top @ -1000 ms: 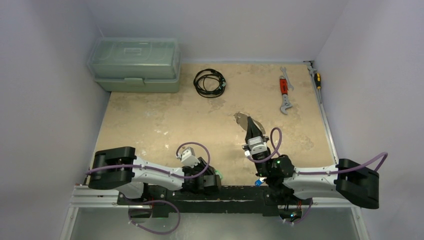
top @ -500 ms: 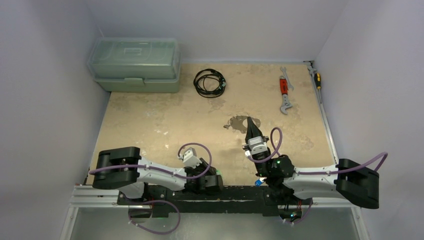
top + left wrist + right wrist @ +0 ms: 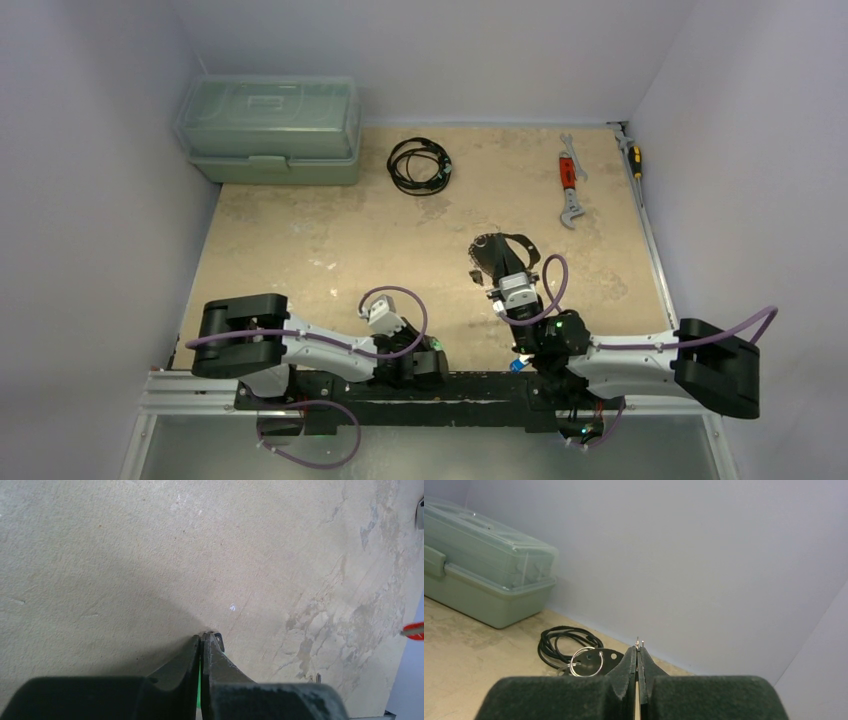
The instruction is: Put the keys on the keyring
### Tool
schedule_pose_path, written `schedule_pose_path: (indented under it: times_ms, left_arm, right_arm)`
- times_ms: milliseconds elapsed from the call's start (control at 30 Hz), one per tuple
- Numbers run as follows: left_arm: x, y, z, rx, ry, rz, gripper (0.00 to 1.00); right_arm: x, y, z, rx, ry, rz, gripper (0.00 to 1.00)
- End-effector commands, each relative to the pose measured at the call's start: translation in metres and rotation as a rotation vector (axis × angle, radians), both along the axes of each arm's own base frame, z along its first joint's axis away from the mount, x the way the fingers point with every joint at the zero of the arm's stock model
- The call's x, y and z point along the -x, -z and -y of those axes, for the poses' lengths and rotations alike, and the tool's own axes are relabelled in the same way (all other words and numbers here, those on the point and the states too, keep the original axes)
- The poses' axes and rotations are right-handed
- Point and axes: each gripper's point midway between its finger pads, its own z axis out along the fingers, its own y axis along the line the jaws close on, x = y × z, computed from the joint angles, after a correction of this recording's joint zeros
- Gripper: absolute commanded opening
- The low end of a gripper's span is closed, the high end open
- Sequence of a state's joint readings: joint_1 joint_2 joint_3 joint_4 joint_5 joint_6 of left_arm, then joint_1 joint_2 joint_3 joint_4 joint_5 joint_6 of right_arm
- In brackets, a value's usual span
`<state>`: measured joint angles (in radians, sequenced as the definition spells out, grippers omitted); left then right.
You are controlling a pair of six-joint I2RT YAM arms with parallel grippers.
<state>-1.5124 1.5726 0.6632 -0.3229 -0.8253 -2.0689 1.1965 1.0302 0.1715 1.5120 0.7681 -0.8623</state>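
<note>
The keyring (image 3: 503, 236) looks like thin, springy wire. It should be light and stiff enough to keep its oval, but likely to swing and twist about a single pinch point, and slick against hard pads. I judge the best hold to be close beside the open wire end, so that end stays free for threading.

The right wrist view shows roughly that. The right tool (image 3: 637, 652) has its fingers pressed together on fine wire, with two tiny silver tips poking out above them. Bright silvery curves of the keyring (image 3: 602, 661) hang just left of the fingers, in front of a dark shape I cannot identify.

From above, a mostly solid dark piece with an opening at its right shows just beyond the right tool (image 3: 498, 265), over the middle of the counter (image 3: 320, 240). It is about as wide as the black cable coil (image 3: 420, 165) far behind it.

The only key (image 3: 215, 639) I can make out is small and rigid. It would be best held by the blade, so that the hole in its head stays clear. The left tool (image 3: 201, 639) is closed on it, low over the counter near the arm bases. Only a metal nub at the tips and a green sliver between the fingers are visible.
</note>
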Motion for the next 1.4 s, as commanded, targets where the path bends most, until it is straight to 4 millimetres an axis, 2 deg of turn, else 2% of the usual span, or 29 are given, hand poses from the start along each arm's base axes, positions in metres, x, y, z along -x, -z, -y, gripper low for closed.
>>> schedule_pose_path:
  times_ms: [0,200,467,600,800,933,1000,1133,1267,1367]
  left_arm:
    - [-0.007,-0.008,-0.008,-0.103,0.040,0.062,0.00]
    - [-0.013,-0.033,-0.011,-0.182,0.129,0.152,0.00]
    - [-0.012,-0.042,-0.023,-0.249,0.184,0.172,0.00]
    - [-0.019,-0.057,-0.036,-0.299,0.198,0.240,0.00]
    - [-0.028,-0.101,-0.056,-0.322,0.262,0.375,0.00]
    - [-0.033,-0.127,-0.085,-0.348,0.252,0.438,0.00]
    - [-0.034,-0.141,-0.093,-0.350,0.269,0.471,0.00]
    - [-0.032,-0.177,-0.093,-0.360,0.390,0.583,0.00]
    - [-0.028,-0.229,-0.098,-0.359,0.490,0.683,0.00]
    - [-0.019,-0.256,-0.091,-0.351,0.613,0.753,0.00]
  right_arm:
    - [0.006,-0.030,0.016,-0.184,-0.007,0.061,0.00]
    - [0.006,-0.029,0.014,-0.180,-0.013,0.061,0.00]
    - [0.006,-0.028,0.011,-0.169,-0.017,0.060,0.00]
    - [0.006,-0.028,0.010,-0.168,-0.023,0.065,0.00]
    - [0.006,-0.026,0.005,-0.147,-0.043,0.058,0.00]
    - [0.009,-0.030,0.002,-0.163,-0.077,0.064,0.00]
    - [0.011,-0.030,-0.002,-0.154,-0.106,0.062,0.00]
    - [0.019,-0.034,-0.012,-0.148,-0.193,0.085,0.00]
    - [0.030,-0.038,-0.026,-0.139,-0.296,0.117,0.00]
    - [0.040,-0.041,-0.037,-0.119,-0.378,0.156,0.00]
